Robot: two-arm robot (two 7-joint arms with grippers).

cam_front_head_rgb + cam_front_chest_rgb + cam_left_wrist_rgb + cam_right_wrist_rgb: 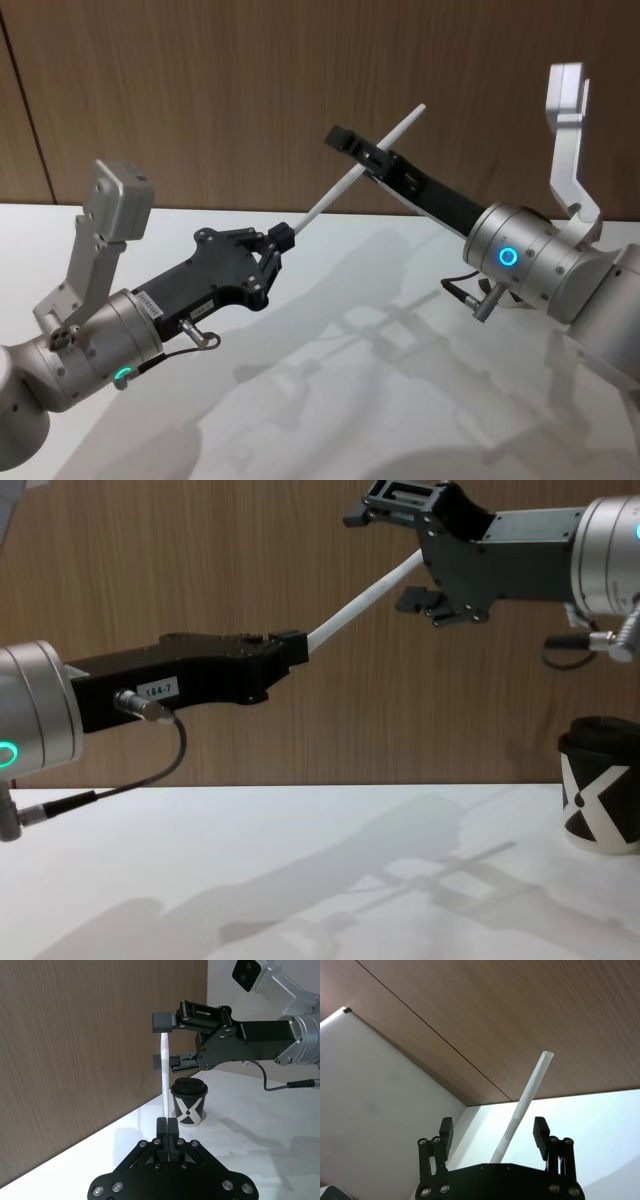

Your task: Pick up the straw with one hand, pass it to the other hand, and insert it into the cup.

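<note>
straw held up between two grippers

at the back, a brown wood-panel wall [250, 80]; in front of it, a glossy white table [400, 400] with soft arm shadows.

on the robot's left, raised over the table and reaching toward the middle: the left gripper [285, 233], black, with a small white number label, a plugged-in black cable [150, 770] and a green ring light on its silver wrist. fingers pinched tight on the lower end of the straw [355, 180].

coming in from the right and higher up: the right gripper [358, 150], black on a silver wrist with a blue ring light. fingers spread wide, one on either side of the straw's upper part, with a gap on both sides in the right wrist view.

low at the right edge of the chest view, upright on the table: the cup [600, 790], black with a large white x, black lid and white base rim, well below both grippers.

thin, white and straight, slanting up from the left fingers toward the right, well clear of table and cup: the straw.
</note>
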